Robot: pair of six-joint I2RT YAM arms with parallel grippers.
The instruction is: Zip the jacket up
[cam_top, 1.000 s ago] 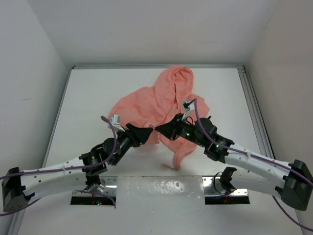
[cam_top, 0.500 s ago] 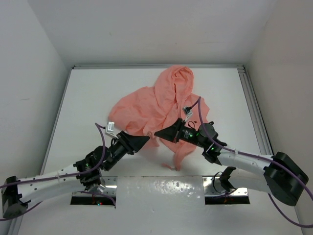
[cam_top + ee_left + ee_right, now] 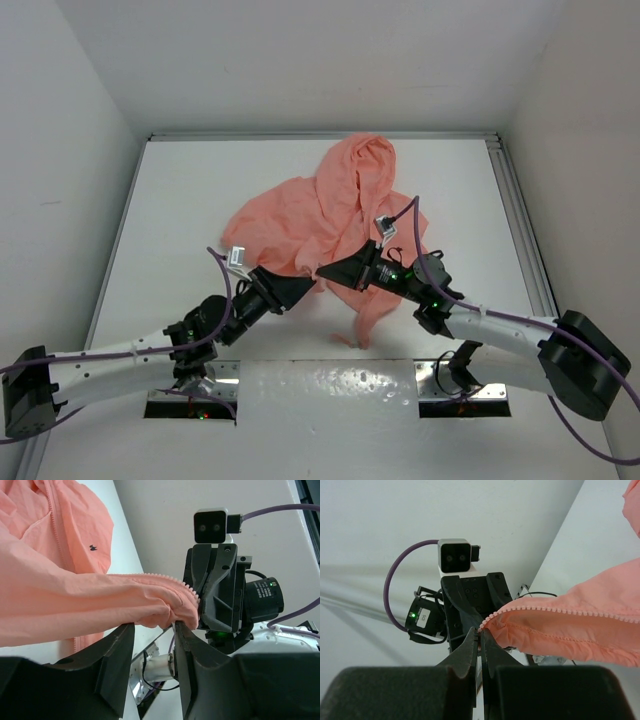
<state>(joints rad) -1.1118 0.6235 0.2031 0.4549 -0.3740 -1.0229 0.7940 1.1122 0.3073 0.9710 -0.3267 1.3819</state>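
Matching zipper ends at 6 o'clock of salmon-pink thin hooded jacket (image 3: 300,215). Pinching toothed edge (image 3: 540,611) tight with right gripper (image 3: 481,641). Left gripper (image 3: 155,630) spread apart around bunched cloth. Next: squeeze left, join ends.

Nothing legible; the jacket (image 3: 60,595) bears an unreadable dark mark (image 3: 92,546).

The jacket (image 3: 320,215) is plain salmon-pink, with a small dark spot (image 3: 92,546) and paler pink zipper teeth (image 3: 167,578) along its edge. Beneath the jacket the desk (image 3: 180,200) is white. At the jacket, the left pincer (image 3: 154,630) and right pincer (image 3: 481,635) are black, and their cables (image 3: 270,511) are purple.
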